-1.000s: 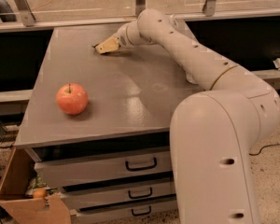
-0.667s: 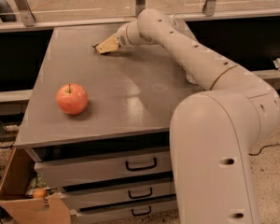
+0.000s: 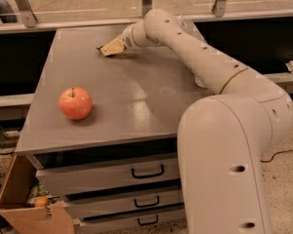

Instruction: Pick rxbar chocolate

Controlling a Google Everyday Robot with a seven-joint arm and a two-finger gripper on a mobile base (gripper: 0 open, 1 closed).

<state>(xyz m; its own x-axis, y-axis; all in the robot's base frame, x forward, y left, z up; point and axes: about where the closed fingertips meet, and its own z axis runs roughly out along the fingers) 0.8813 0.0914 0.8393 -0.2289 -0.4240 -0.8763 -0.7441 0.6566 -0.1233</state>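
The cream-white, smooth-shelled jointed robot arm [image 3: 210, 67] rises from its thick rounded shoulder column [image 3: 229, 169] at the lower right, bends at the elbow and stretches away towards the upper left. At its far end the tan, wedge-shaped gripper [image 3: 109, 48] points left and slightly downward, held low.

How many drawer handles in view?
3, stacked on the front: top handle, middle handle, bottom handle. The arm may hide more. The tool is low over the tabletop, far side.

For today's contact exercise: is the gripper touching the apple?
Apart. Camera view: the gripper sits near the far edge of the table, bare surface separating it from the apple.
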